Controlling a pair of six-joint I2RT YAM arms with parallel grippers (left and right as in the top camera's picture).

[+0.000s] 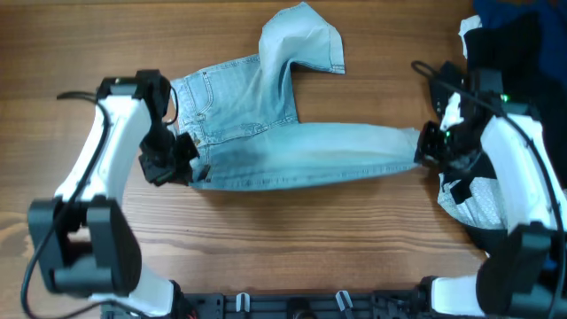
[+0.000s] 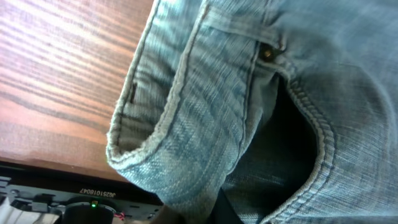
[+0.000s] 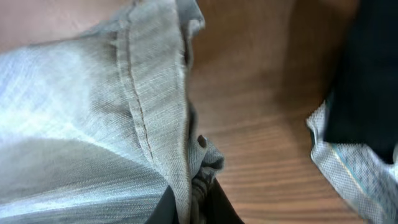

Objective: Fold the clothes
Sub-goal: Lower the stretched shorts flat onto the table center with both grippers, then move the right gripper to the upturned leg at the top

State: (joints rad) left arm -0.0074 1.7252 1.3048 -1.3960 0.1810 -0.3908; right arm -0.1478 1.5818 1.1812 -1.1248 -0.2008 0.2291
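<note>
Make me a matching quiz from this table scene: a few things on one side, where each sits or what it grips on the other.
1. left hand
2. right hand
3. black garment
4. pale blue denim jeans

A. far right edge
B. shut on the leg hem
C. stretched out between both hands
D. shut on the waistband

Pairs: 1-D, 2-B, 3-A, 4-C

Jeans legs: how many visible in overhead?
2. The stretched leg runs rightward, its cuff pinched in the right gripper; the folded leg doubles over at top centre. Neither looks hidden.
</note>
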